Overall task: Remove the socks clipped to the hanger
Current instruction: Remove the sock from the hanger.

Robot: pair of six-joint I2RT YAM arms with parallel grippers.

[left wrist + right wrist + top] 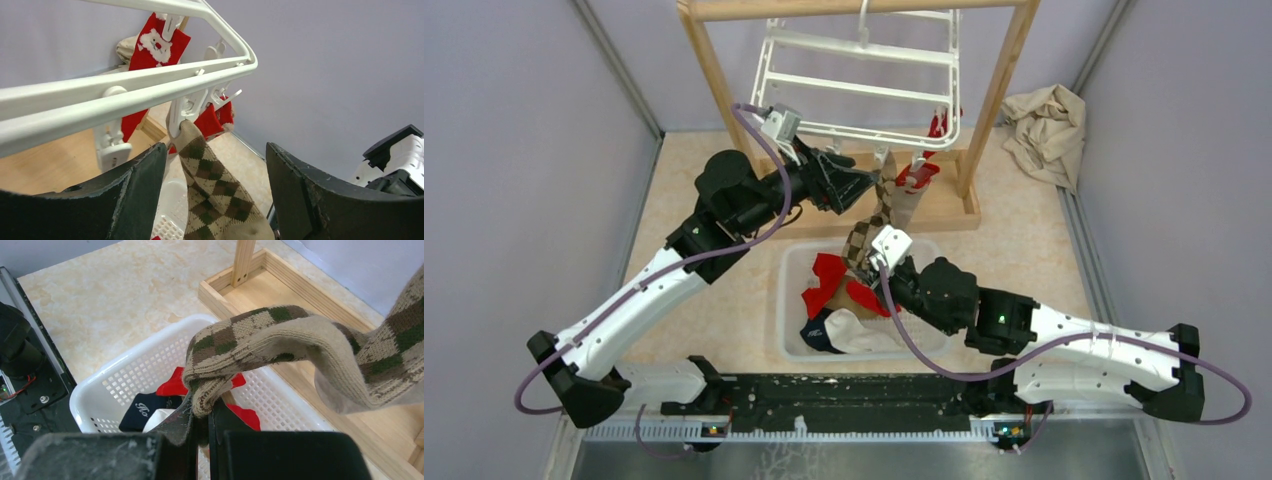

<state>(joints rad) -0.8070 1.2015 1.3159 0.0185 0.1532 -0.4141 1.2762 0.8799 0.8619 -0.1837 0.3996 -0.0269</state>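
A tan sock with brown argyle diamonds (215, 185) hangs from a white clip (182, 112) on the white hanger (864, 90). My right gripper (202, 412) is shut on the sock's lower end (235, 347), over the basket; the sock (879, 215) stretches up toward the hanger. My left gripper (215, 195) is open, its fingers on either side of the sock just below the clip. Red socks with white trim (157, 42) hang on farther clips; one red sock (919, 172) shows at the hanger's right corner.
The white perforated basket (794, 260) below holds red, navy and cream socks (839, 310). The hanger hangs from a wooden frame (999, 90) with a tray base. A crumpled beige cloth (1046, 125) lies back right. Grey walls close in both sides.
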